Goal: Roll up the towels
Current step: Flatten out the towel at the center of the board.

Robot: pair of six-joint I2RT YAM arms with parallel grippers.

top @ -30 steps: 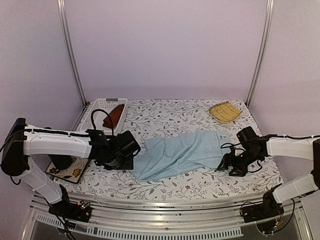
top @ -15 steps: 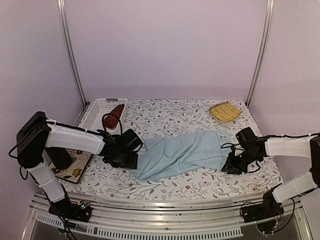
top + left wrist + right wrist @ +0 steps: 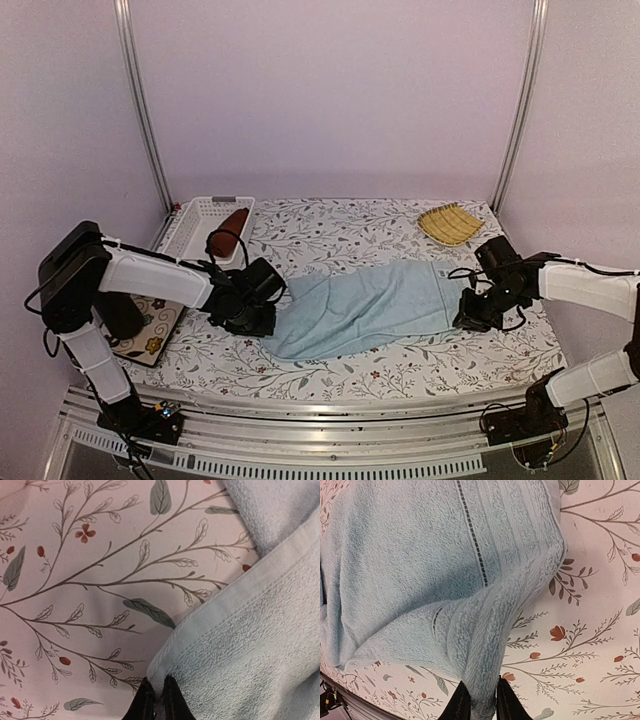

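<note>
A pale light blue towel (image 3: pixel 360 305) lies stretched across the middle of the floral tablecloth. My left gripper (image 3: pixel 262 318) is shut on its left corner; the left wrist view shows the towel's hem (image 3: pixel 200 625) pinched between the two dark fingertips. At the towel's right end my right gripper (image 3: pixel 470 312) is shut on a bunched fold of the blue towel (image 3: pixel 485 645). A dark rust-red towel (image 3: pixel 228 232) lies in the white basket (image 3: pixel 190 225) at the back left, away from both grippers.
A yellow woven mat (image 3: pixel 449 222) sits at the back right. A floral tile (image 3: pixel 140 335) lies at the left edge under the left arm. Metal frame posts stand at both back corners.
Both grippers have closed on the blue towel's ends. The left arm slid right to the towel's left corner. The right gripper moved slightly right and back, pulling the towel straighter.
</note>
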